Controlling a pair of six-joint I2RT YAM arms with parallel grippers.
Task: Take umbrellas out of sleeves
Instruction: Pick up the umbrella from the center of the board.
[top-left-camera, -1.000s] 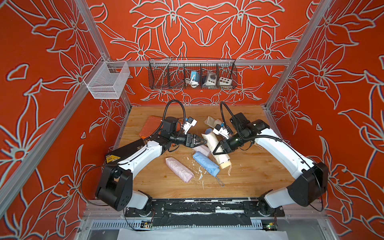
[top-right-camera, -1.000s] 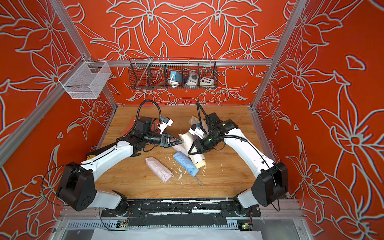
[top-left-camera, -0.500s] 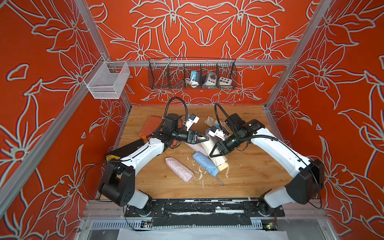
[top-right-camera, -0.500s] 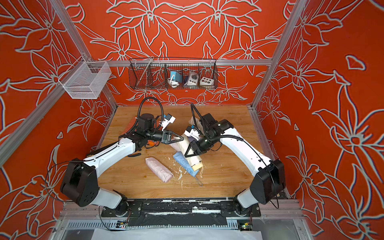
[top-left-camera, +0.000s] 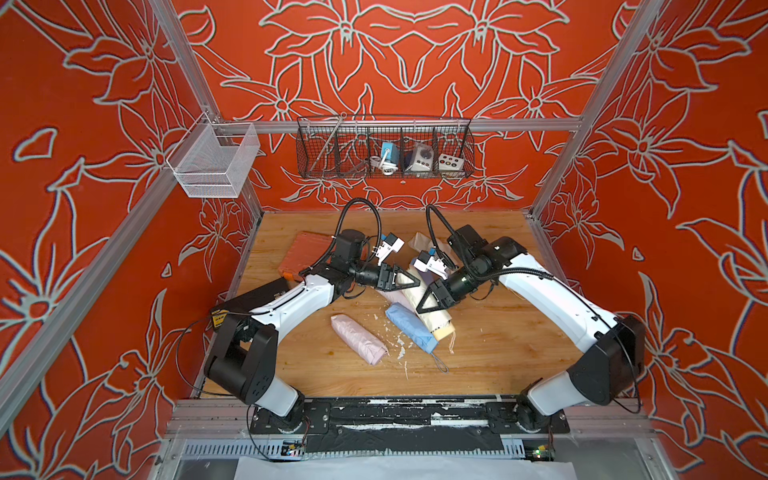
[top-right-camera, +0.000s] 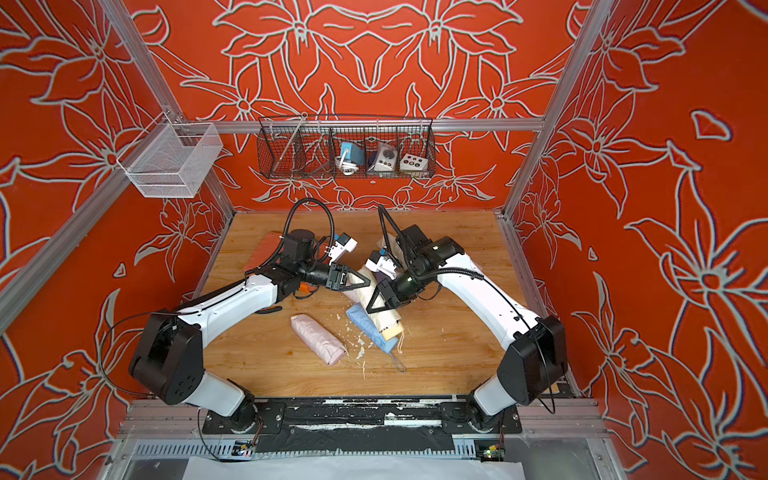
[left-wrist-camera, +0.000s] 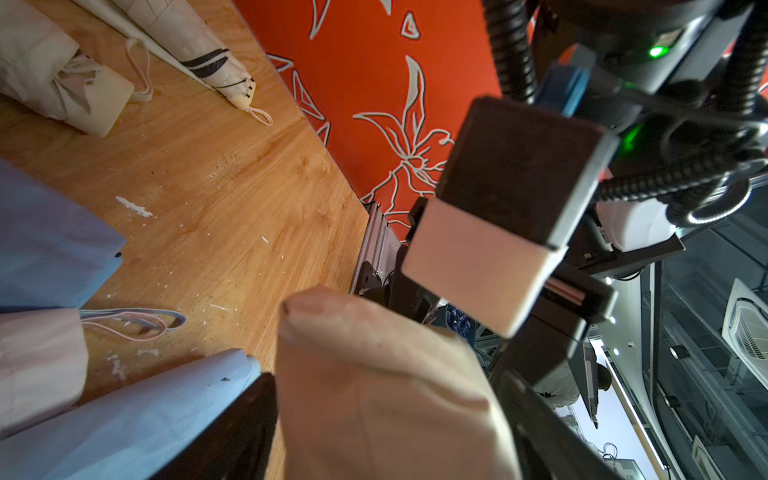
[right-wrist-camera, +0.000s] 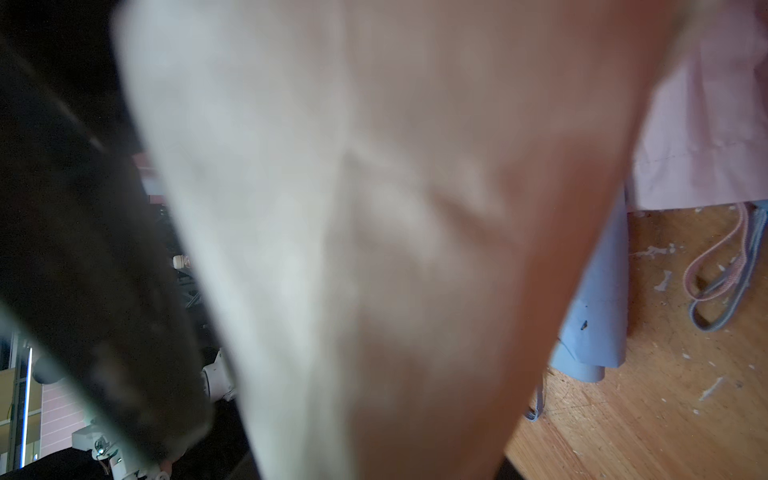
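Cream umbrella (top-left-camera: 436, 319) lies diagonally, handle frontward. Right fingers (top-left-camera: 428, 302) clamp it mid-length; left fingers (top-left-camera: 402, 283) stand apart around its far tip.

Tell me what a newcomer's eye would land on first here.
The red walls with big pale flower outlines dominate every side. In the middle of the wooden table, two white-and-black arms meet over a small pile of pastel umbrellas: the right hand grips a cream umbrella, and the left hand stands open at its far end. A pink umbrella lies alone nearer the front edge.
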